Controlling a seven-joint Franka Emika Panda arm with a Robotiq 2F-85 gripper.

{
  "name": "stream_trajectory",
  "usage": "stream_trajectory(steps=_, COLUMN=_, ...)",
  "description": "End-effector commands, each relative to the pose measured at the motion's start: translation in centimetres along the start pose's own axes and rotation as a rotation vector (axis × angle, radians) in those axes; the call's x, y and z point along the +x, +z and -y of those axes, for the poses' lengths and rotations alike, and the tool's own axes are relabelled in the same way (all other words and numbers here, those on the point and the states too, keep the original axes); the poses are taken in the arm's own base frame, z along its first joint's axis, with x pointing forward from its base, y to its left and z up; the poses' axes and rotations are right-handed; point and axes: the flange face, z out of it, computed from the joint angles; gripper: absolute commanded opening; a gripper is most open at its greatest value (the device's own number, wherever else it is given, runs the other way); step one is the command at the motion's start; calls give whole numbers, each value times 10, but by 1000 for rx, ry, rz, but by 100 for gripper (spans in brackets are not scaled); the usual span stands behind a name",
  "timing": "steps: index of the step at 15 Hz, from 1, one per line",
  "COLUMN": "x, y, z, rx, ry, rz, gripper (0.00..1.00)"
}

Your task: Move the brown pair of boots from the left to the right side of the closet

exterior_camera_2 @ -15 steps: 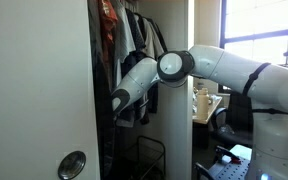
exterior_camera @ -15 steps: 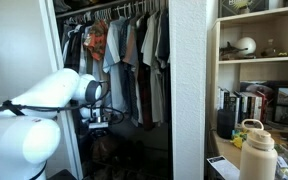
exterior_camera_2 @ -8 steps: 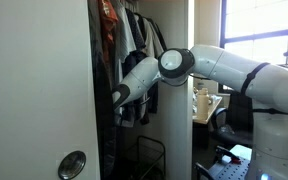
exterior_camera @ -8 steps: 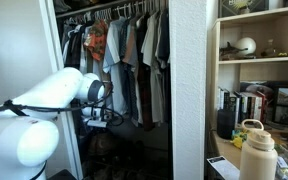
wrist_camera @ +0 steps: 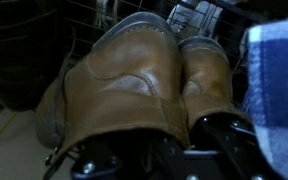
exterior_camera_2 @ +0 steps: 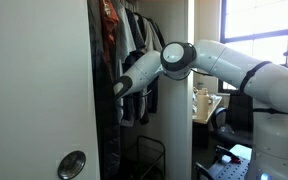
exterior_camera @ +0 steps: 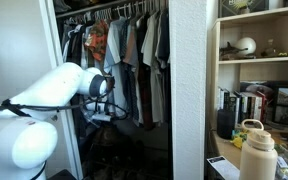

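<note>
The brown pair of boots (wrist_camera: 134,85) fills the wrist view, side by side, toes pointing away, tan leather with worn collars. My gripper (wrist_camera: 184,142) sits at the bottom edge, its black fingers (wrist_camera: 222,132) closed on the boots' collars where the two meet. In an exterior view my gripper (exterior_camera: 104,112) is inside the left part of the open closet, with a dark shape, probably the boots (exterior_camera: 108,140), hanging under it. In an exterior view my arm (exterior_camera_2: 144,72) reaches into the closet and the gripper is hidden behind the dark hanging clothes.
Hanging clothes (exterior_camera: 134,50) fill the closet above the gripper. A white wall panel (exterior_camera: 189,90) bounds the closet's right side. A blue plaid cloth (wrist_camera: 279,80) hangs right of the boots. A dark shoe (wrist_camera: 14,60) and wire rack (wrist_camera: 94,15) lie beyond.
My gripper has risen a little and shifted slightly right inside the closet, with the boots still held in it.
</note>
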Motion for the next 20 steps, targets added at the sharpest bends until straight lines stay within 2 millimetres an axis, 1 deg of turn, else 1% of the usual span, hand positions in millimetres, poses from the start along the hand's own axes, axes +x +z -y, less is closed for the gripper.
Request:
stream_trajectory(steps=1, x=21, y=-75, z=9, rx=-35, ry=-2, rz=-122, gripper=3)
stream_trajectory(steps=5, x=27, y=-94, z=1, rx=-94, ry=-31, rz=-155, gripper=3)
stream_trajectory(steps=11, x=14, y=-114, z=-28, rx=-188, ry=-19, rz=-158, gripper=3)
stream_trajectory(steps=15, x=0, y=-133, z=-58, rx=-247, ry=52, rz=-177, gripper=3)
stream_trajectory(steps=20, x=-25, y=-156, z=-99, rx=-330, ry=124, rz=-179, gripper=3)
